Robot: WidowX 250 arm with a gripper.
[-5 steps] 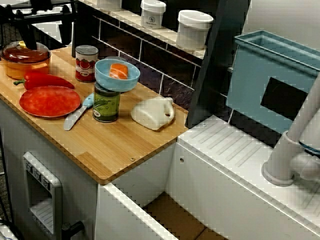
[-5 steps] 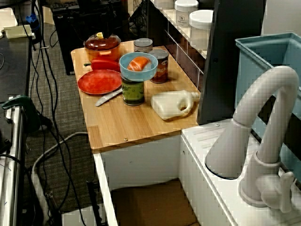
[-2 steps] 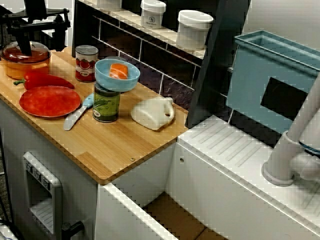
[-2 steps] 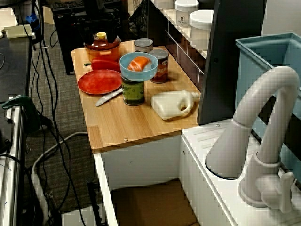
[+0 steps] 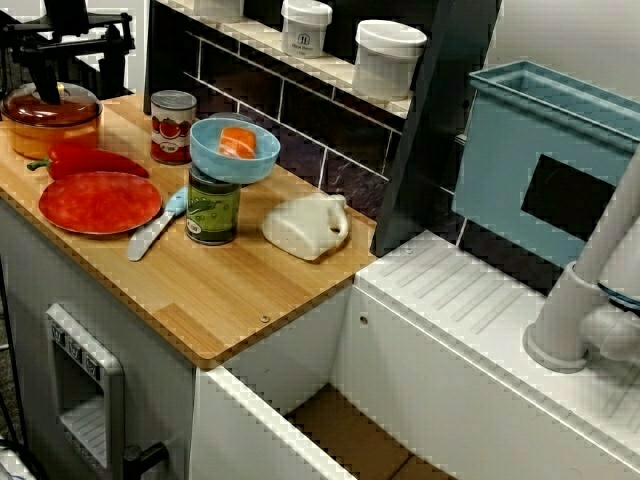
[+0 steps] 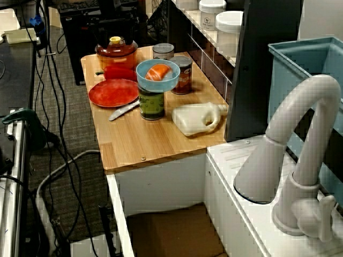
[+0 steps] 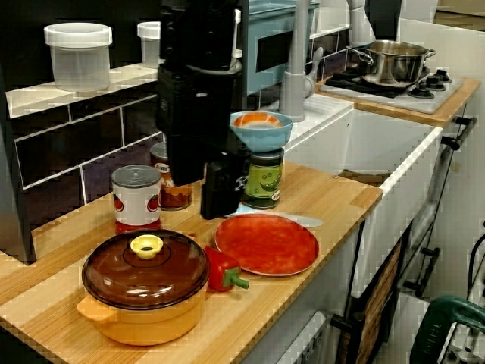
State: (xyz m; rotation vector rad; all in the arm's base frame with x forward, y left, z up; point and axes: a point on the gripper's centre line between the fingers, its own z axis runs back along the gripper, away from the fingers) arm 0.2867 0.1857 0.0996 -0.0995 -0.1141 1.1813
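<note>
the gripper (image 5: pixel 80 85) is held just above the orange pot (image 5: pixel 50 125) at the end of the wooden counter (image 5: pixel 230 290), shifted only slightly from a moment ago. its fingers are spread wide, with nothing gripped. the lid (image 7: pixel 144 269) is left seated, unmoved, with a red pepper (image 5: pixel 90 160) just beside.

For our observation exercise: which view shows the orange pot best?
The close counter-end view: the orange pot fills the foreground, lid and knob clear. The view from above shows it small, partly behind the end effector; the side view, distant.
</note>
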